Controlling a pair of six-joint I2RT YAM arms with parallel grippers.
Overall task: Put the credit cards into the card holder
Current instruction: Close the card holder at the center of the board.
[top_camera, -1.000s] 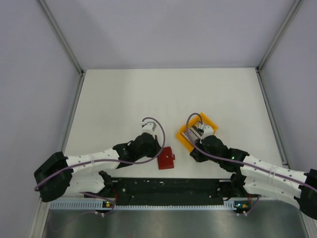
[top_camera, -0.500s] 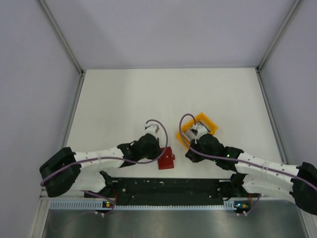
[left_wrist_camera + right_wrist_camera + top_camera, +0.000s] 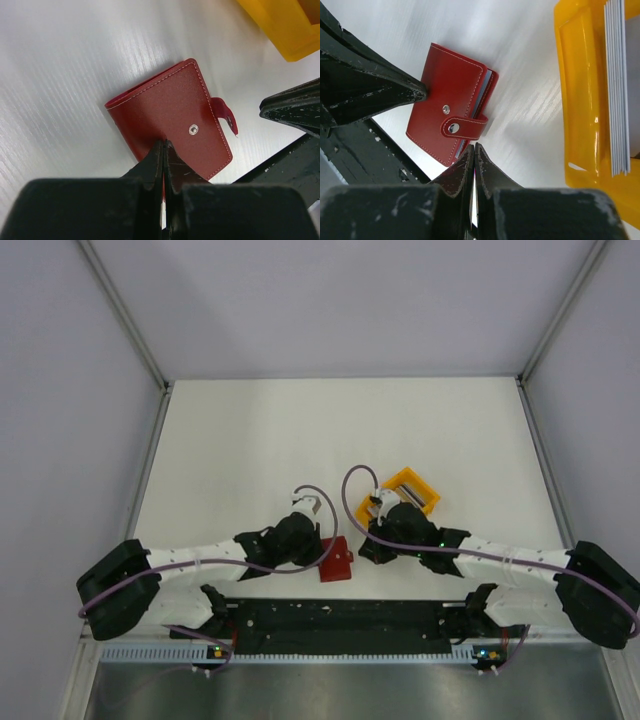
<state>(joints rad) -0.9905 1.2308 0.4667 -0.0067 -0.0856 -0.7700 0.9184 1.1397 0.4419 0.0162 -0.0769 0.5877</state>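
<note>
The dark red card holder (image 3: 336, 560) lies folded on the white table near the front edge. It also shows in the left wrist view (image 3: 170, 125) and the right wrist view (image 3: 451, 116). Its snap tab (image 3: 465, 128) is off the stud. My left gripper (image 3: 321, 546) is shut, and its tips (image 3: 164, 146) sit at the holder's left side. My right gripper (image 3: 365, 547) is shut and empty, with its tips (image 3: 473, 146) just off the holder's tab side. The credit cards (image 3: 617, 85) stand on edge as a grey stack in the yellow bin (image 3: 580, 100).
The yellow bin (image 3: 411, 491) sits behind and to the right of the right gripper. A black rail (image 3: 340, 617) runs along the table's front edge, close to the holder. Grey walls enclose the table on the left, right and back.
My right gripper has moved left, from over the yellow bin to beside the holder. My left gripper has barely moved. The holder has not moved.
</note>
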